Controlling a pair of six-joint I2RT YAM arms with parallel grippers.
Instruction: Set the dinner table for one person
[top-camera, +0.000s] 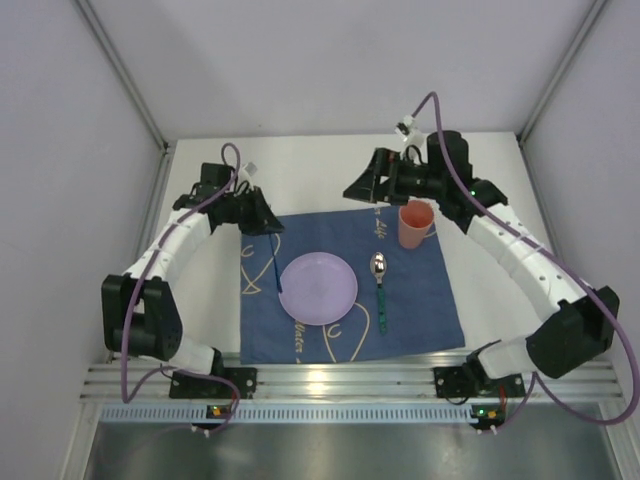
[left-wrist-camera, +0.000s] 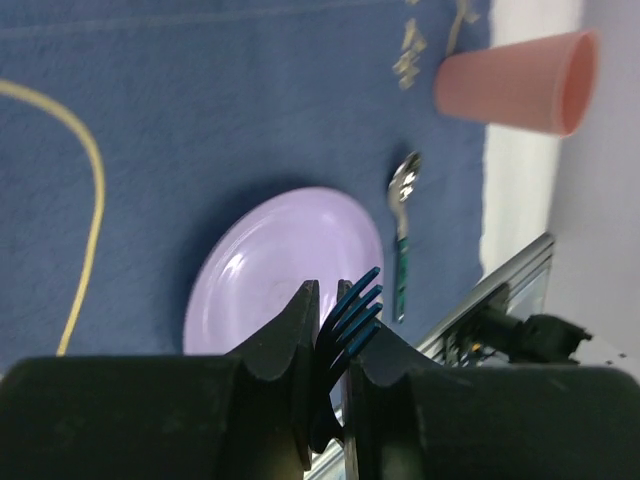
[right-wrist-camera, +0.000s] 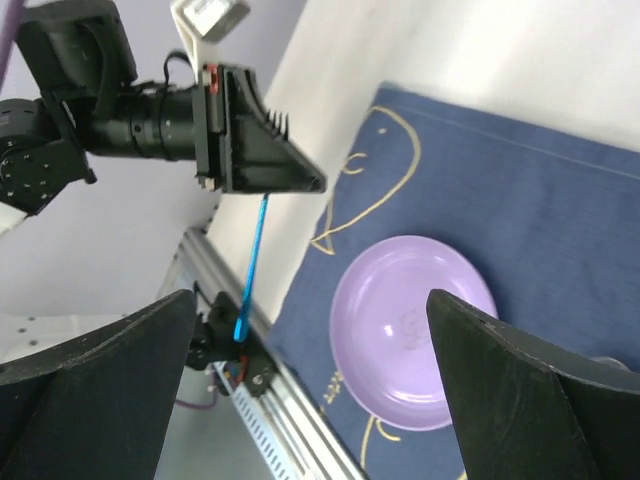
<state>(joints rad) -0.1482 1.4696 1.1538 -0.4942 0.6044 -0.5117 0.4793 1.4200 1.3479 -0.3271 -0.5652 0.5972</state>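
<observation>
On the white dinner table lies a blue cloth with fish drawings. On the cloth are a purple plate, a spoon with a green handle to its right, and a pink cup at the far right corner. My left gripper hovers over the cloth's far left corner, shut on a blue fork that hangs handle-down. The left wrist view shows the fork's neck pinched between the jaws. My right gripper, wide open and empty, hangs left of the cup.
A slotted aluminium rail runs along the near edge of the table, with both arm bases bolted to it. Grey walls enclose the table at the left, right and back. In the right wrist view the plate lies below the open fingers.
</observation>
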